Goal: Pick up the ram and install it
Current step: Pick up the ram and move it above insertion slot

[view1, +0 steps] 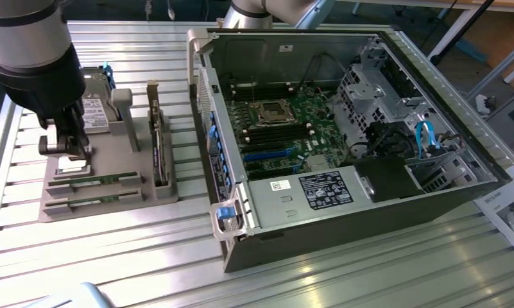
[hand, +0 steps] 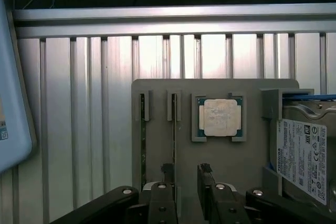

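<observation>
Hovering open-jawed, gripping nothing: gripper (hand: 186, 177) over grey tray (hand: 157, 90). One fingertip (hand: 167, 170) hanging close by ram (hand: 174, 140), standing edge-up in tray slot; second ram strip (hand: 142, 140) sitting parallel alongside. Processor (hand: 219, 117), hard drive (hand: 304, 156) resting beyond. Open computer case (view1: 282, 205) standing at exterior view's right.

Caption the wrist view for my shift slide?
Open fingers poised above the grey holder, close to a ram strip standing on edge, processor and hard drive alongside.
</observation>
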`<state>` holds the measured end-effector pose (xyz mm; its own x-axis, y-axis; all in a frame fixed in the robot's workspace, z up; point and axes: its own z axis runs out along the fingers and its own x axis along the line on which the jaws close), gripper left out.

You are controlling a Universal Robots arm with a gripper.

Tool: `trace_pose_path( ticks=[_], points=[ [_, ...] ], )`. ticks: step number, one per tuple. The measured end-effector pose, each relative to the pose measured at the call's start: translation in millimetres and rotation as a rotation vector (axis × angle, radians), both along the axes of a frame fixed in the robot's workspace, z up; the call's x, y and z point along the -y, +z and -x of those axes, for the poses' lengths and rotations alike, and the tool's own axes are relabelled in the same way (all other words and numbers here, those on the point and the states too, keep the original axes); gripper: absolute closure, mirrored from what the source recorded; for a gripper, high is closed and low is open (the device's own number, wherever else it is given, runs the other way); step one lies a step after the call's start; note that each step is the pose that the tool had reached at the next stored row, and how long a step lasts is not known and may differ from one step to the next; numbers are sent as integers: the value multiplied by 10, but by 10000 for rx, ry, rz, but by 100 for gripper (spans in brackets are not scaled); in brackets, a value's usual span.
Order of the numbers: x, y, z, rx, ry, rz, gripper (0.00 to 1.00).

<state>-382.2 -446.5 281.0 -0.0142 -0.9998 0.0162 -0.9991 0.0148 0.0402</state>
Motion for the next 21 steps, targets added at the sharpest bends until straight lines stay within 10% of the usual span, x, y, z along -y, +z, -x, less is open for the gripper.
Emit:
trace_pose_path(
  ticks=[21],
  points=[
    [89, -149, 15, 0, 0, 0, 69]
  ],
)
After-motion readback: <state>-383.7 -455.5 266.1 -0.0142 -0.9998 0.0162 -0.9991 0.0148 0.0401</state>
